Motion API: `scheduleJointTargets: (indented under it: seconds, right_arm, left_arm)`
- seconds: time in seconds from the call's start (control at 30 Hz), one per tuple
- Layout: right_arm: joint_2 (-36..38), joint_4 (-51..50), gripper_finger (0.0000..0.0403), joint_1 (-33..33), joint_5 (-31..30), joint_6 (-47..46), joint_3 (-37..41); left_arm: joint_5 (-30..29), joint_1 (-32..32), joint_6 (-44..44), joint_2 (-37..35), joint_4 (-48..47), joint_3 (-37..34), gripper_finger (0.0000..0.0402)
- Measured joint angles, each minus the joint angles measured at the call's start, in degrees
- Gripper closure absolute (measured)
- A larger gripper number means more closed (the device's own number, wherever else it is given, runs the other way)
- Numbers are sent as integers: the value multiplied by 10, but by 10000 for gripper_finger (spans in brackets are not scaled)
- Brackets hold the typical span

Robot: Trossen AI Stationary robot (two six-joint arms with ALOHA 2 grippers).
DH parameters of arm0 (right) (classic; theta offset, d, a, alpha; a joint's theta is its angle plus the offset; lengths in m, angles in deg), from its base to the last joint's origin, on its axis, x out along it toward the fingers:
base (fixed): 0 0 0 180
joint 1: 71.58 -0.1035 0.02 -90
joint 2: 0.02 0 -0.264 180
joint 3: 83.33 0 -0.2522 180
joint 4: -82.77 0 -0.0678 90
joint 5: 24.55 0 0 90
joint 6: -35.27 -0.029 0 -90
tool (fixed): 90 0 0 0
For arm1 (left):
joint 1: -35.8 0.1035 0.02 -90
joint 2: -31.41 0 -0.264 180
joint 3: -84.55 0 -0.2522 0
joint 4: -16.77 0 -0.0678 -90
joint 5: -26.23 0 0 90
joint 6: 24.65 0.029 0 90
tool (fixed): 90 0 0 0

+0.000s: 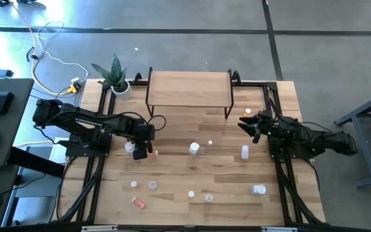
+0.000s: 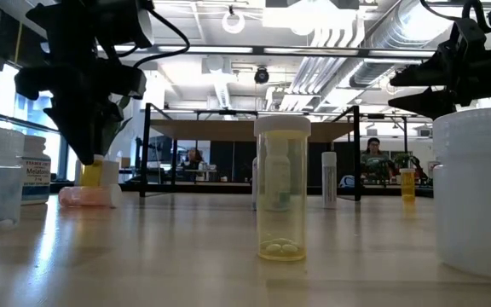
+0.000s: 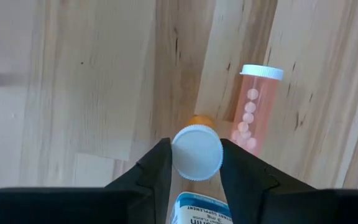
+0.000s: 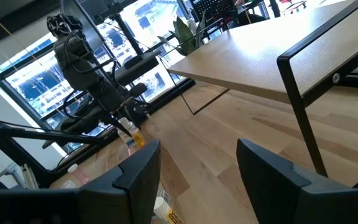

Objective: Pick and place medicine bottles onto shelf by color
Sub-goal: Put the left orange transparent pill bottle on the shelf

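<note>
The left gripper (image 3: 196, 163) pinches a white-capped bottle (image 3: 197, 152); lifting could topple the pink vial (image 3: 254, 106) apparently lying just beyond its fingers.

A clear cylindrical vial with a white cap (image 2: 282, 188) is standing upright on the light-wood worktop (image 2: 186, 256), pale tablets lying at its bottom. The left arm's dark tool (image 2: 92, 141) is reaching down onto what seems to be a small yellow-orange bottle (image 2: 91, 174), beside a pinkish vial lying on its side (image 2: 83, 197). The right arm's dark tool (image 2: 463, 64) is hanging above bare worktop.
</note>
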Motion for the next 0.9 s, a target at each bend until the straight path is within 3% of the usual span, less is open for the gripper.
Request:
scheduleJointTargets:
  seconds: [0.4, 0.9]
  right_arm:
    - [0, 0, 201, 0, 0, 0, 0]
    - [0, 0, 201, 0, 0, 0, 0]
  left_arm:
    - [21, 1, -31, -6, -10, 18, 290]
    - [-9, 65, -22, -6, -176, 246, 289]
